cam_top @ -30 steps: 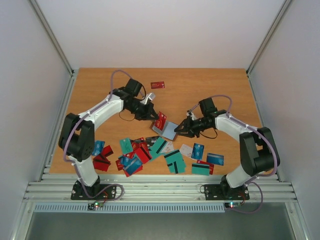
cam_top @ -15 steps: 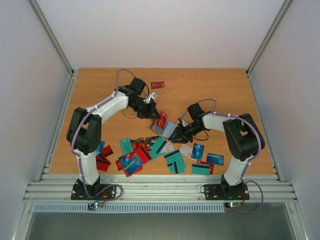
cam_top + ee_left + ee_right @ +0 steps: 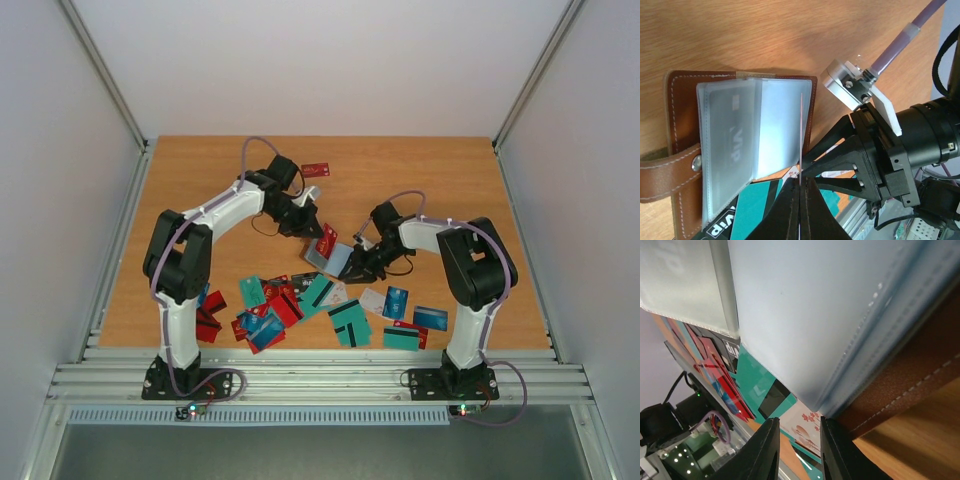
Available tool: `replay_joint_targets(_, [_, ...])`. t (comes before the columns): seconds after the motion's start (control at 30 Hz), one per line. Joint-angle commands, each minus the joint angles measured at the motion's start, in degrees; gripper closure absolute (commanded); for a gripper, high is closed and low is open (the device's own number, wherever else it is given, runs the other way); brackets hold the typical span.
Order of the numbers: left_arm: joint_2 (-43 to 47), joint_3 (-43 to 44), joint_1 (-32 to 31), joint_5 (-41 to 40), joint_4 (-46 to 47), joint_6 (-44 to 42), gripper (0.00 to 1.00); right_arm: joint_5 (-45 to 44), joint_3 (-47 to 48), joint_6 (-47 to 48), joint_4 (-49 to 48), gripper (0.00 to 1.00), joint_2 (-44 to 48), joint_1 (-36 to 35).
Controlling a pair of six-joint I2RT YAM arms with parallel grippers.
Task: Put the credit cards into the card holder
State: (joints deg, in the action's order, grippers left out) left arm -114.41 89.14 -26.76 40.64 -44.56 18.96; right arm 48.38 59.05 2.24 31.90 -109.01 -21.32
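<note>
Top external view: card holder (image 3: 339, 260) spread open on the table (image 3: 200, 180), clear sleeves facing up. Left gripper (image 3: 314, 231) at the holder's far-left edge, pinching a red card (image 3: 325, 241) tilted over that edge. Right gripper (image 3: 357, 268) at the holder's right edge, touching or just short of it; cannot tell which. Loose credit cards (image 3: 300, 305) scattered between the holder and the arm bases, in teal, red and blue. Lone red card (image 3: 315, 169) well beyond the holder.

Left wrist view: fingers (image 3: 782, 212) pressed onto the card (image 3: 801, 130), seen edge-on as a thin line over the holder's (image 3: 740, 140) sleeves, near the brown cover.

Right wrist view: fingers (image 3: 765, 450) slightly parted, nothing between them, tips just short of the holder's (image 3: 815, 315) stitched brown edge.
</note>
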Motion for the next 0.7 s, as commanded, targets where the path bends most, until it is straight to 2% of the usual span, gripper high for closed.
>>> replay_joint_targets(0.0, [-1.1,1.9,-0.2,-1.5,-1.1,-1.6,1.0,-3.4,2.0,3.2,2.5,0.75,-1.4,-0.2])
replay_joint_targets(0.33, [-3.3,2.1,-0.4,-4.6,-2.2,-2.9,1.0,-7.2,6.6,4.3,5.8,0.75,-2.6,0.6])
replay_joint_targets(0.67, [-6.6,4.1,-0.3,-9.4,-4.6,-3.1,1.0,-4.8,8.3,3.6,8.4,0.74,2.0,0.8])
